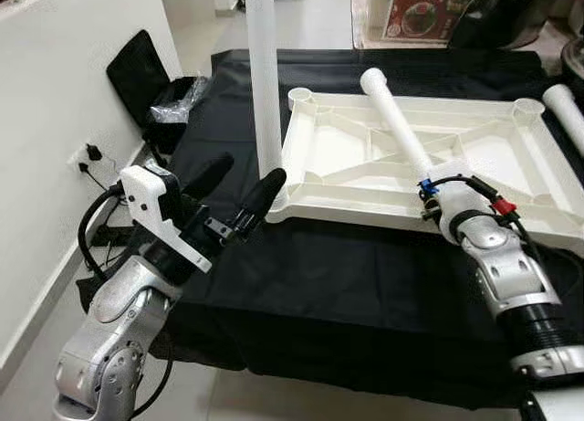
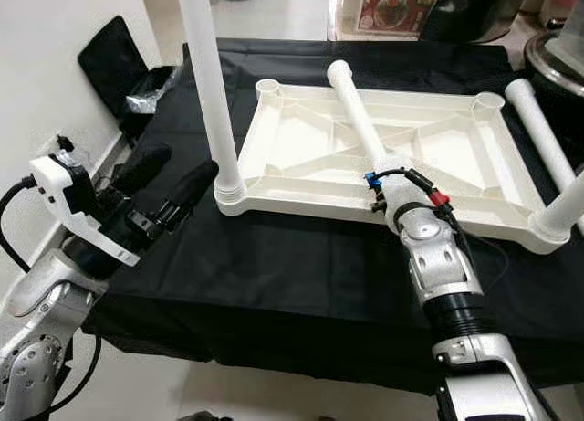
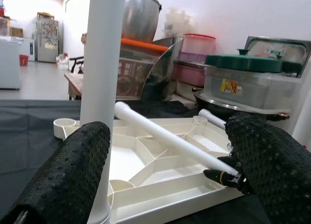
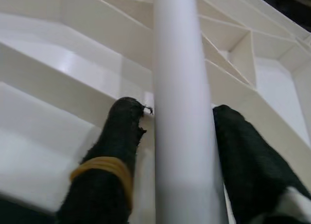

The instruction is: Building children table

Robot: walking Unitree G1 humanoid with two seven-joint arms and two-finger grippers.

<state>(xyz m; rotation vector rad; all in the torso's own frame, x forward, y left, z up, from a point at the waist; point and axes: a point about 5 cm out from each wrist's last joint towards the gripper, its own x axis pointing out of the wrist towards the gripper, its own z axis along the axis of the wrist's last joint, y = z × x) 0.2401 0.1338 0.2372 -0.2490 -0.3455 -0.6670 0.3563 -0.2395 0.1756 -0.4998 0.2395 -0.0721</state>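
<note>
At lower left of the head view, the left gripper (image 1: 239, 198) hovers with its two black fingers spread wide and holding nothing, tips near the corner of an upturned white tabletop (image 1: 347, 156). The tabletop lies ribs-up on a black cloth (image 1: 301, 275) across the middle of the frame. At that near-left corner a fitted leg (image 1: 263, 74) stands upright in its socket, rising out of the top edge of the picture — in the left wrist view it sits between and beyond the parted fingers.

At lower right, the right gripper (image 4: 180, 136) is open around a loose leg (image 1: 394, 120), one black finger (image 4: 114, 151) on each side of the white tube. This leg slants from the tabletop's near edge up toward the centre top of the frame, lying across the ribs.

Further back, at the right edge, another leg (image 2: 540, 133) shows beside the tabletop's far-right corner. At upper left, a black bag (image 1: 146, 74) leans against the white wall (image 1: 55, 92).
</note>
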